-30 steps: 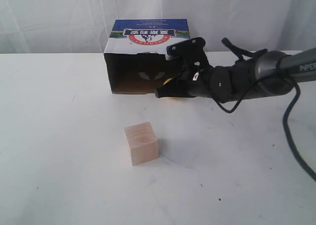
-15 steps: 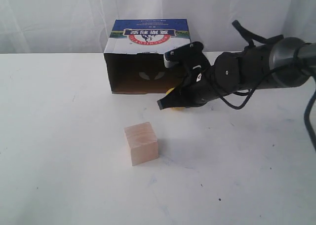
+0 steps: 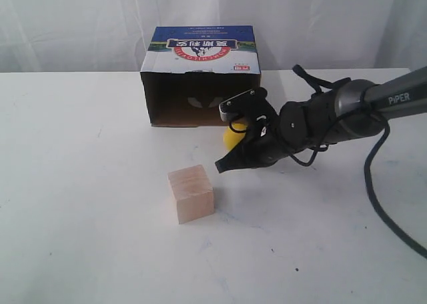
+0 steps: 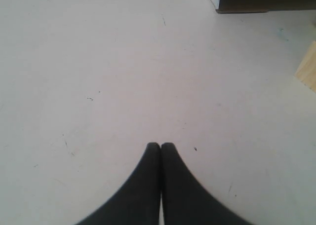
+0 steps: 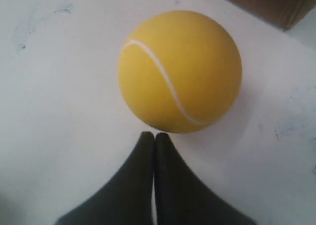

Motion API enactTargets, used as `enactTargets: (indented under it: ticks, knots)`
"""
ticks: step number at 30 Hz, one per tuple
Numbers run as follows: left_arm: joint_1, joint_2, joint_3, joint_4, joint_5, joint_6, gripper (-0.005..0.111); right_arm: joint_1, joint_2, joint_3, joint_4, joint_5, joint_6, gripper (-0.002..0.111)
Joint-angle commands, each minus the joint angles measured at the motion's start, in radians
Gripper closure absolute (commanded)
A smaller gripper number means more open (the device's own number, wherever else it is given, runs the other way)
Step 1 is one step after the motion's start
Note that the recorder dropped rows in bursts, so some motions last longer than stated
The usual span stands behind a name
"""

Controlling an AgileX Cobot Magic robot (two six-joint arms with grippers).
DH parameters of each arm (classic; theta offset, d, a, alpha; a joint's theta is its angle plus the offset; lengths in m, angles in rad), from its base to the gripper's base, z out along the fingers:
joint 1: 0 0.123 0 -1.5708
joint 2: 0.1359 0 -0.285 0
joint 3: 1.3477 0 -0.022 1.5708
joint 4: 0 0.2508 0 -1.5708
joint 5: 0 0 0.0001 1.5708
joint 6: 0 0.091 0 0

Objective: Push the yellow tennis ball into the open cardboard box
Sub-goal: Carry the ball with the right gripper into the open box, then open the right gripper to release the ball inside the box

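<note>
We see the yellow tennis ball (image 3: 232, 139) on the white table (image 3: 80, 184), just outside the open cardboard box (image 3: 200, 45), near the right end of its dark opening. The box lies on its side with the printed panel on top. From the exterior view the arm partly hides the ball.

The right gripper (image 3: 221, 165) has its two black fingers pressed together with nothing between them. In the right wrist view its tips (image 5: 153, 135) sit at the edge of the ball (image 5: 180, 72); we cannot tell if they touch it.

A wooden cube (image 3: 192, 193) stands on the table in front of the box, near the right gripper's tips but apart from them.

The left gripper (image 4: 160, 145) is also closed and empty, over bare table.
</note>
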Motion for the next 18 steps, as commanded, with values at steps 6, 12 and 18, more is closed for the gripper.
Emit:
enactTargets:
  ticks: [6,12,18]
  knots:
    - [0.002,-0.005,0.004,-0.007,0.001,-0.009,0.107,-0.013,0.062,-0.052,0.005,-0.304,0.0,0.108]
    - [0.002,-0.005,0.004,-0.007,0.001,-0.009,0.107,-0.007,-0.008,-0.028,0.005,-0.316,0.104,0.108]
    - [0.002,-0.005,0.004,-0.007,0.001,-0.009,0.107,-0.007,-0.022,-0.018,0.005,-0.281,0.104,0.108]
